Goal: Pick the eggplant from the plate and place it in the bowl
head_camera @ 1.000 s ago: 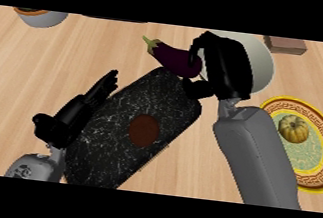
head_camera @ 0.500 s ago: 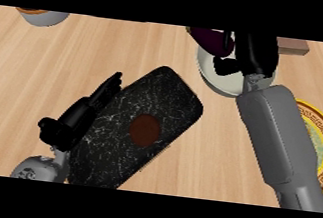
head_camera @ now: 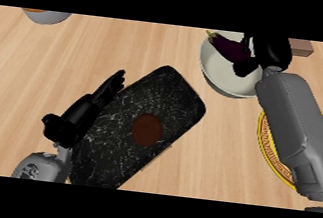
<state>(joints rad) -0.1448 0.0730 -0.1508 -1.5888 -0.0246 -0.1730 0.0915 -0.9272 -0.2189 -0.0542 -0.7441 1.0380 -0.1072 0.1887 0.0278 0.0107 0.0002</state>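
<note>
While over the bowl (head_camera: 220, 80) | eggplant (head_camera: 231, 48) held in right robot hand (head_camera: 264, 52)

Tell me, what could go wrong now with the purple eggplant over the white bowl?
The purple eggplant hangs near the far rim of the round white bowl, so if the black right hand opens there, it might tip out. The grey right forearm stretches over the yellow-rimmed plate and could bump it when pulling back. The black left hand rests beside the dark speckled plate.
</note>
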